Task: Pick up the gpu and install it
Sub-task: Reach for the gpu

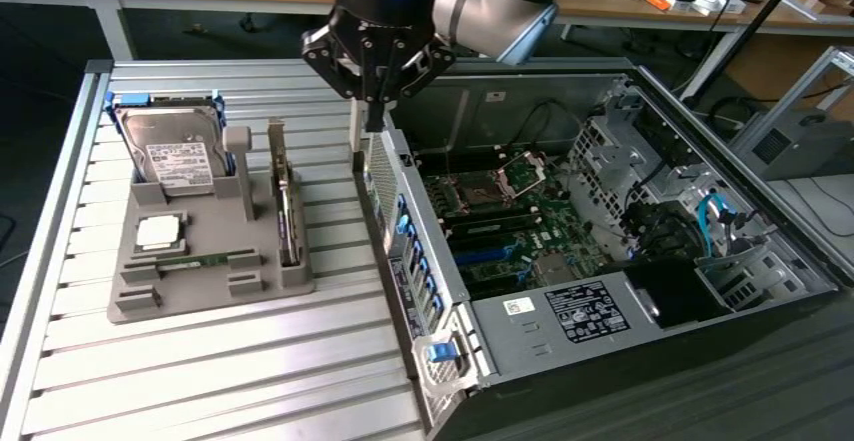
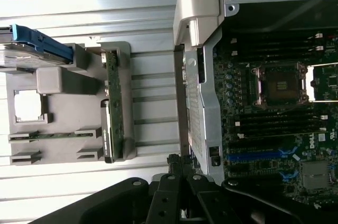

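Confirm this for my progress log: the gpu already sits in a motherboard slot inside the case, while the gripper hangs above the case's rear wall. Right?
Not quite. The exterior view shows the gpu standing on edge in the grey holder on the table, outside the case. The gripper does hang above the case's rear wall.

The gpu (image 1: 286,211) is a thin green card with a silvery end bracket. It stands on edge in the grey holder (image 1: 187,296), along the side nearest the computer case.

green gpu (image 2: 113,92), grey holder (image 2: 63,108), ribbed silver table (image 1: 200,381)
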`<state>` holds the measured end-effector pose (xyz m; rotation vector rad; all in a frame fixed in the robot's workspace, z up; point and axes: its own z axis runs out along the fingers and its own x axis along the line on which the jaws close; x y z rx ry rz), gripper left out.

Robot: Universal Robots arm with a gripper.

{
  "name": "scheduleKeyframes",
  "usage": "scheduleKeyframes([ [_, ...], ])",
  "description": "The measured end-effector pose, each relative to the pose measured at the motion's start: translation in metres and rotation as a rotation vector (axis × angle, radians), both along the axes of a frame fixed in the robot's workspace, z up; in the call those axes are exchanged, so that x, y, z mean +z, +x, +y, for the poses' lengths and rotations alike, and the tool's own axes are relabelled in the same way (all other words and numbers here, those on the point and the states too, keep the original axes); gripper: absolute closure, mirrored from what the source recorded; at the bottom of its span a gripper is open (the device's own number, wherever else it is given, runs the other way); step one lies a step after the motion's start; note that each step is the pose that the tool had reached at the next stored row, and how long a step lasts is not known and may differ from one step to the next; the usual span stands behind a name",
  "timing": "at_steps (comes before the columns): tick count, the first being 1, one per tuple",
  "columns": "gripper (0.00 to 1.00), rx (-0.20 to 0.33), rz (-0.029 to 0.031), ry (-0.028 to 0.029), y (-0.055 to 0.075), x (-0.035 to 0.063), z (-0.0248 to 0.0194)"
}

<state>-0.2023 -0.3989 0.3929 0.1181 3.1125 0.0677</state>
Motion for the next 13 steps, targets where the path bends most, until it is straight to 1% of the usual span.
scheduleKeyframes([
  [13,0.89,0.0,0.0,-0.0001,-0.0056,0.0,0.0],
])
